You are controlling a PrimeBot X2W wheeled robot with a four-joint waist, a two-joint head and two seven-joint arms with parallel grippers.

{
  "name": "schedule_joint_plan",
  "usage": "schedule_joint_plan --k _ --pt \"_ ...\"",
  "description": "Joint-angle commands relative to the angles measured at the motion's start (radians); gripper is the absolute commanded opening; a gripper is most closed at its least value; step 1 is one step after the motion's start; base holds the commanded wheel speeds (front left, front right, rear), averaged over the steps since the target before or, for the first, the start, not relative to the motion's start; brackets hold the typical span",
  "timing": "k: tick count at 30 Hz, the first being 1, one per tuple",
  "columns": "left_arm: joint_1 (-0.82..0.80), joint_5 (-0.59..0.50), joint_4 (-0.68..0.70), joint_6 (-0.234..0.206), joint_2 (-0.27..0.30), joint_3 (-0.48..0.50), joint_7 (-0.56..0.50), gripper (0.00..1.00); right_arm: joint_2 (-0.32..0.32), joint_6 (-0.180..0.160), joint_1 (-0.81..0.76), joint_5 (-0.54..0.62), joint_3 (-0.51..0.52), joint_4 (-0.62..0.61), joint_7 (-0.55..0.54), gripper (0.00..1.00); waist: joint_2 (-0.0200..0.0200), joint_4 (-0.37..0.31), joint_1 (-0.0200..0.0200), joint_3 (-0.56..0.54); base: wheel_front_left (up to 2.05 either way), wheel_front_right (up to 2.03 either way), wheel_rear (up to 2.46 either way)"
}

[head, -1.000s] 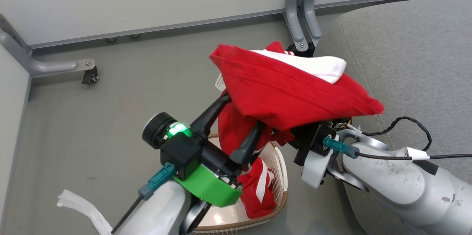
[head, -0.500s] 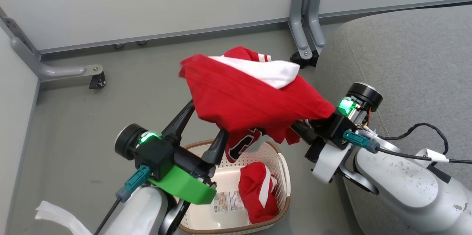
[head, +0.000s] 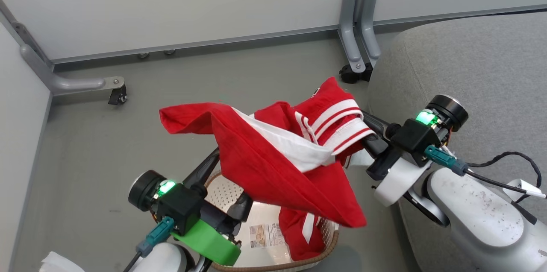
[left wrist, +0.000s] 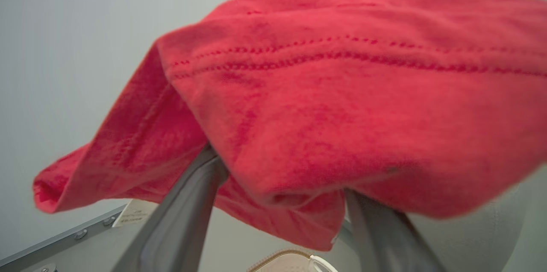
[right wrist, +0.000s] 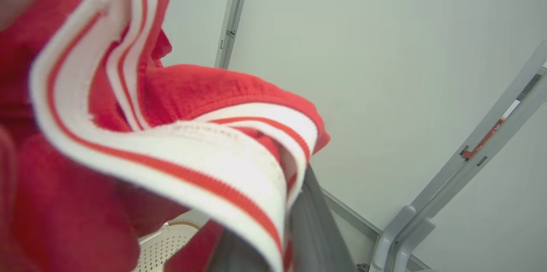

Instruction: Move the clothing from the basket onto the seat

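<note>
Clothing, first piece: the red jersey [head: 273, 165] is out of the basket [head: 224, 188] and in the air. It hangs above the basket and the grey floor [head: 171, 84], short of the seat [head: 470, 62].
Clothing, second piece: a second red garment [head: 301, 233] with a white stripe lies bunched inside the basket, against its right wall.
Right claw: my right gripper [head: 371, 133] is clenched on the jersey's striped trim [head: 337, 124]. I judge that this pinch carries the weight.
Left claw: my left gripper [head: 228, 180] is released, fingers spread wide under the cloth. The jersey drapes over both fingers, so they prop it up and do not pinch it.
Basket: it stands on the floor just beside the seat's rounded left edge. The label sticker [head: 265, 233] on its bottom lies bare beside the second garment.
Seat: grey cushion to my right. No clothing lies on the part I can see.
Done: one piece lifted clear of the basket rim.
Left to do: carry the jersey over the seat's left edge, lay it down and let go. Then go back for the second garment and do the same.
Progress: under halfway by my reckoning, since nothing has landed on the seat.
</note>
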State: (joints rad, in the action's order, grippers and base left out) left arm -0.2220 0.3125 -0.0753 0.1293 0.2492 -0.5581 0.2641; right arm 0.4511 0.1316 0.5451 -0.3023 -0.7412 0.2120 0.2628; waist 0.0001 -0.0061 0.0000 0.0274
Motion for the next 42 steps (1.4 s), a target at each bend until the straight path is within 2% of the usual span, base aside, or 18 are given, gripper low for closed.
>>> schedule_joint_plan --k 1,12,22,30,34,42 --pt "0.026 0.006 0.004 0.002 0.015 -0.004 0.0 1.0 -0.006 -0.002 -0.025 0.01 0.023 -0.009 0.003 0.0 -0.0001 0.002 0.0 -0.002 0.0 0.0 0.0" --pt "0.087 0.003 -0.004 0.002 0.062 -0.021 0.0 1.0 -0.03 -0.002 -0.121 0.042 0.176 -0.055 0.003 0.0 -0.0001 0.012 0.0 -0.019 0.0 0.0 0.0" --pt "0.112 0.0 -0.026 0.002 0.064 -0.034 0.0 1.0 -0.043 -0.002 -0.177 0.057 0.271 -0.093 0.003 0.0 -0.0001 0.01 0.0 -0.033 0.0 0.0 0.0" --pt "0.141 0.001 -0.072 0.002 0.092 -0.043 0.0 1.0 -0.048 -0.002 -0.213 0.067 0.358 -0.118 0.003 0.0 -0.0001 0.011 0.0 -0.032 0.0 0.0 0.0" --pt "0.16 0.024 -0.077 0.002 0.086 -0.007 0.0 1.0 -0.063 -0.002 -0.232 0.07 0.413 -0.137 0.003 0.0 -0.0001 0.018 0.0 -0.032 0.0 0.0 0.0" --pt "0.198 0.013 -0.08 0.002 0.035 0.079 0.0 1.0 -0.093 -0.002 -0.297 0.087 0.493 -0.173 0.003 0.0 -0.0001 0.035 0.0 -0.039 0.0 0.0 0.0"
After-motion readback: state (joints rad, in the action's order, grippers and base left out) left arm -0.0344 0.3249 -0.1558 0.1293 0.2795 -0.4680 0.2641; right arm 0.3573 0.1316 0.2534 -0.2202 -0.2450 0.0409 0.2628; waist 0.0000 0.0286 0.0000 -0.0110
